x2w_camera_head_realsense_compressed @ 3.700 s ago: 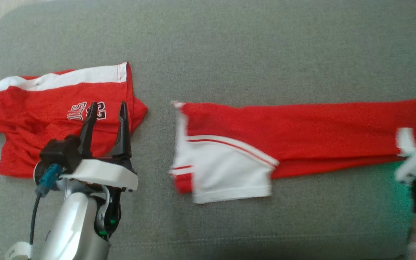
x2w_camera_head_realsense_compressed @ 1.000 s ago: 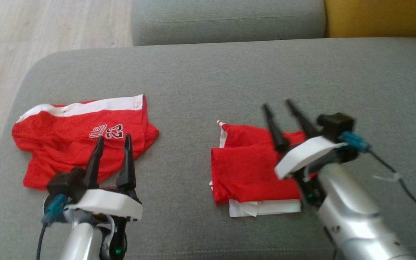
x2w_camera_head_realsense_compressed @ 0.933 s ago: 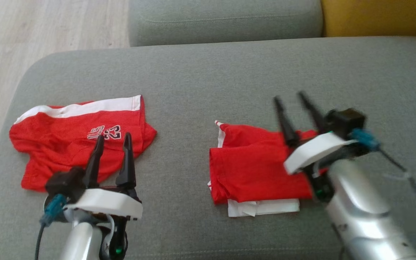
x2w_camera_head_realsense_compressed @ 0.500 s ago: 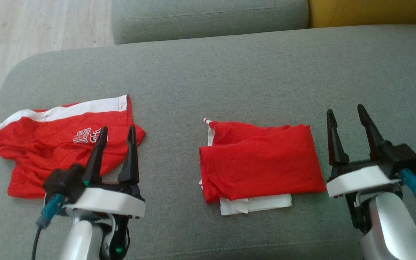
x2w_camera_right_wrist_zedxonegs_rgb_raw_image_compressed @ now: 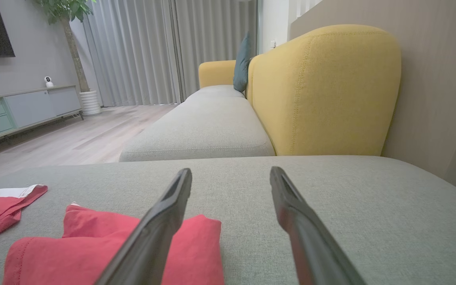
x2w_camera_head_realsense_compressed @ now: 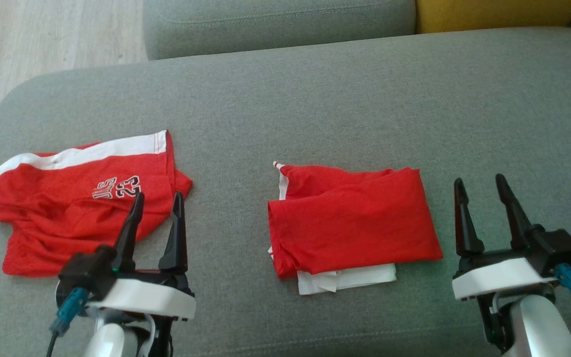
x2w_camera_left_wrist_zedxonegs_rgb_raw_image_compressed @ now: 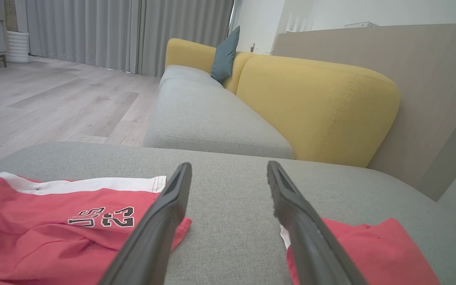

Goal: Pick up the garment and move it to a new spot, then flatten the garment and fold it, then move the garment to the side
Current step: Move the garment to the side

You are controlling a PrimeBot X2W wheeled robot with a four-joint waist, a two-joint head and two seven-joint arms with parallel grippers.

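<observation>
Right gripper [x2w_camera_head_realsense_compressed: 479,179] back off the folded garment [x2w_camera_head_realsense_compressed: 352,223] (red sportswear [x2w_camera_head_realsense_compressed: 77,213] by left gripper [x2w_camera_head_realsense_compressed: 158,196])

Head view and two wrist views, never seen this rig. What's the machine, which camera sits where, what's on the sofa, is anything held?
It is a wheeled robot with two arms, each ending in a gripper with two long dark fingers. The head view looks down from a camera on its head: the left gripper shows at the lower left, the right gripper at the lower right. Each wrist view looks along that gripper's own two fingers, low over the sofa. On the grey cushion lie two red pieces: a folded garment in the middle, and shorts marked 23 to its left. Both grippers are open and hold nothing.
</observation>
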